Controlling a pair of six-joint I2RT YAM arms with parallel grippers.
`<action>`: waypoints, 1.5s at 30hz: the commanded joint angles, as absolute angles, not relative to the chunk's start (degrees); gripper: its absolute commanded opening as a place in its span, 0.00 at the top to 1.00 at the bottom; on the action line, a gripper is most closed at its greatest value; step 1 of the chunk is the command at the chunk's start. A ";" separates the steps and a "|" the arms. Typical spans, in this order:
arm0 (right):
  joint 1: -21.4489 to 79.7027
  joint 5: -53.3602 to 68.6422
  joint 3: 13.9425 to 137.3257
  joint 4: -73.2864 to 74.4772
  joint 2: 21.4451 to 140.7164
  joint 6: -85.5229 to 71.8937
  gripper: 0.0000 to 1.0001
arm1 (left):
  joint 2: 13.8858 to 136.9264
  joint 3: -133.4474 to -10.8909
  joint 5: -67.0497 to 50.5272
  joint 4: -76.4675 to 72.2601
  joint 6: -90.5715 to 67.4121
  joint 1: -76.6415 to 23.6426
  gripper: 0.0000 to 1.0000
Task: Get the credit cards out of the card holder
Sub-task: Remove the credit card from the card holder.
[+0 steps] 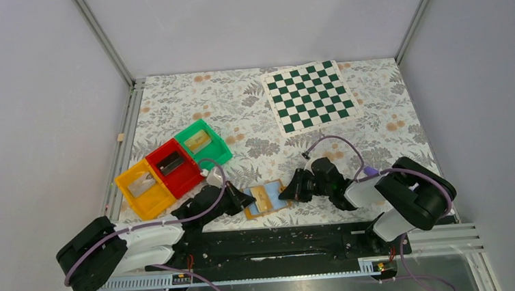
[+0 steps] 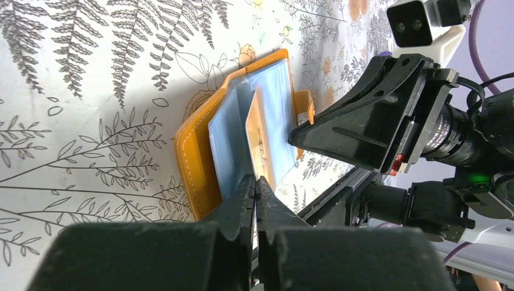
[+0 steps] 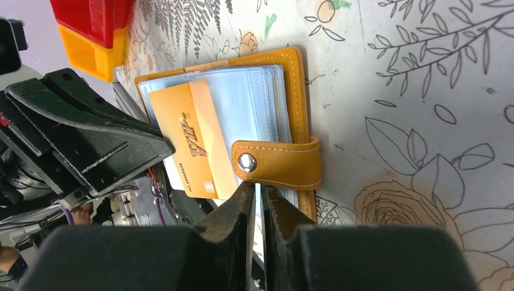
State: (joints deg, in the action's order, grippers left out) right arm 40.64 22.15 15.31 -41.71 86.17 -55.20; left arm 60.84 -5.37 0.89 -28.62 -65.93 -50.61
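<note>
The card holder (image 1: 267, 199) lies open on the floral cloth between my two grippers, orange-tan outside (image 2: 197, 157) with pale-blue sleeves (image 3: 248, 103). A gold credit card (image 3: 182, 133) sticks partly out of a sleeve toward the left arm. My left gripper (image 2: 254, 180) is shut, with the card's edge (image 2: 259, 136) running in between its tips. My right gripper (image 3: 259, 187) is closed to a thin slit on the holder's edge just under the snap strap (image 3: 279, 163). In the top view the left gripper (image 1: 250, 199) and the right gripper (image 1: 284, 193) flank the holder.
Yellow (image 1: 143, 188), red (image 1: 173, 166) and green (image 1: 203, 141) bins stand in a row to the left of the holder. A green-and-white chessboard (image 1: 309, 95) lies at the back right. The black mounting rail (image 1: 282, 243) runs along the near edge, close in front of the holder.
</note>
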 commanded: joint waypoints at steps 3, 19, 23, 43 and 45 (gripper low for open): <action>41.11 20.50 16.64 -40.23 86.29 -53.08 0.84 | 55.57 -8.75 4.12 -21.02 -63.79 -50.34 1.00; 41.11 36.78 23.74 -41.68 82.42 -46.96 0.51 | 49.74 -12.22 4.58 -11.66 -60.77 -50.06 1.00; 41.06 35.64 28.73 -31.44 80.03 -38.69 0.43 | 48.59 -11.02 3.29 -14.17 -58.54 -50.01 1.00; 34.11 52.68 41.47 -22.99 94.38 -23.52 0.20 | 46.85 -10.35 0.27 -16.67 -54.60 -50.04 1.00; 34.12 54.20 41.90 -23.26 95.30 -22.76 0.21 | 47.07 -9.96 -0.96 -17.82 -55.00 -50.06 1.00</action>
State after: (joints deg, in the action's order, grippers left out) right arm 34.09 49.50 38.76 -25.85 93.71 -28.14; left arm 47.72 -10.63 1.30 -12.95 -55.46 -50.28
